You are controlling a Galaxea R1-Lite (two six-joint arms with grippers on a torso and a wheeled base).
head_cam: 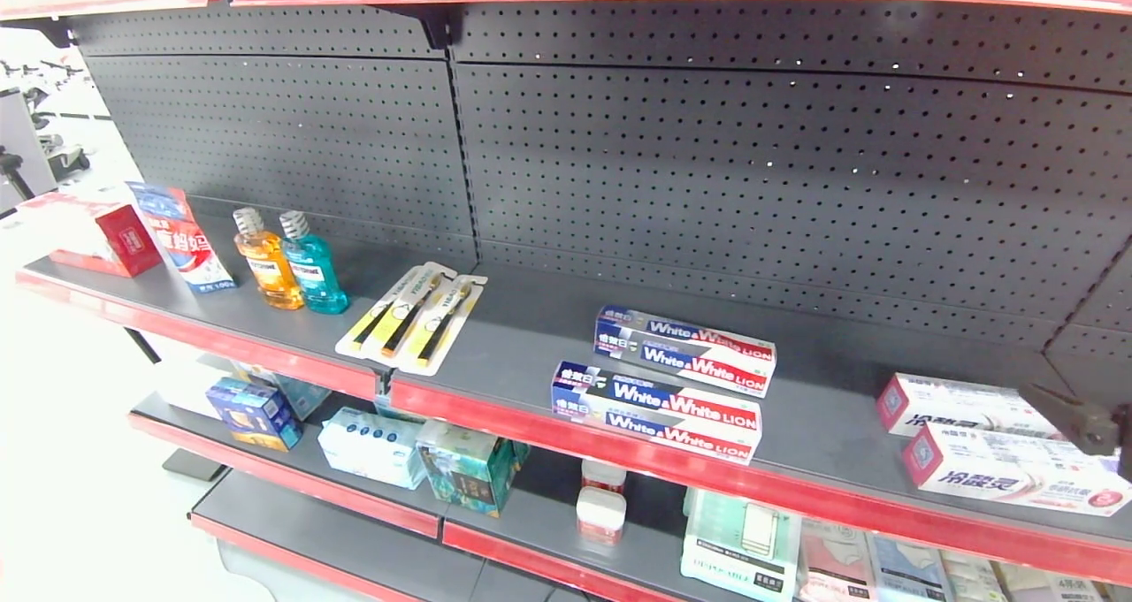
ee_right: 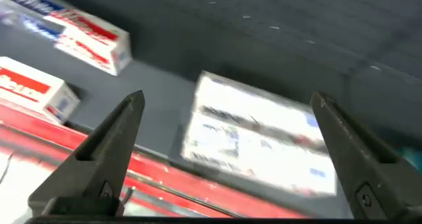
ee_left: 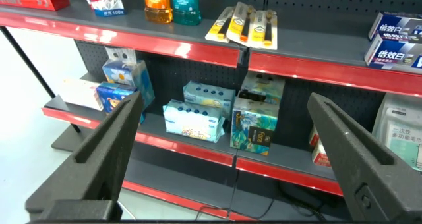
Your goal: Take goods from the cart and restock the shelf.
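My right gripper [head_cam: 1066,415] hangs at the far right of the middle shelf [head_cam: 531,354], over two white and pink toothpaste boxes [head_cam: 1017,474]. In the right wrist view that gripper [ee_right: 231,151] is open, and a white box [ee_right: 260,141] lies flat on the shelf below the gap, untouched. Two blue and red toothpaste boxes [head_cam: 672,381] lie mid-shelf. My left gripper [ee_left: 227,158] is open and holds nothing, lower down, facing the second shelf with its tissue packs [ee_left: 198,112].
On the middle shelf's left part stand toothbrush packs [head_cam: 416,313], an orange bottle [head_cam: 268,262], a teal bottle [head_cam: 314,266], a toothpaste pouch [head_cam: 181,237] and a red box [head_cam: 97,235]. A perforated back panel [head_cam: 707,160] closes the rear. Lower shelves hold boxed goods [head_cam: 469,465].
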